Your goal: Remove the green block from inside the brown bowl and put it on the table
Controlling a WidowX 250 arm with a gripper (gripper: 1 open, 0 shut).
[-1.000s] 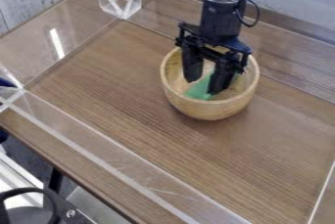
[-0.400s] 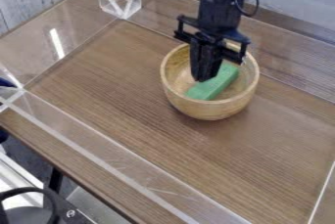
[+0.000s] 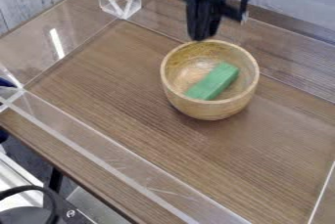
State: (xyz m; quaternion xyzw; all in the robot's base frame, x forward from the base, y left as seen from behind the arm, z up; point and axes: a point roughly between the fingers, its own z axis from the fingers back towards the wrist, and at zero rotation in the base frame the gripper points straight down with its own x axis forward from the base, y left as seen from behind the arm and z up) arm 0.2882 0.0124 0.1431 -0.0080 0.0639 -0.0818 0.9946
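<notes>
Since a moment ago the arm has drawn up and away from the bowl [image 3: 187,102], toward the far edge of the table [image 3: 120,126], while the block [image 3: 214,81] and the bowl seem to be staying just where they were. The block is still lying inside the bowl, a bright green bar slanting across the right part of the floor, one end pointing to the far right and the other toward the near side. The pale wooden floor is showing to its left. The bowl itself is sitting upright, right of the table's middle and nearer the far edge than the near one.

The black gripper [image 3: 206,32] is hanging above and beyond the bowl's far rim, well apart from the block. From here its jaws look pressed together, and they aren't pinching anything. Clear walls are running along the table's edges, with an angular clear piece [image 3: 119,0] standing near the far left corner. Down at the near left corner, a black cable [image 3: 35,191] is looping around.
</notes>
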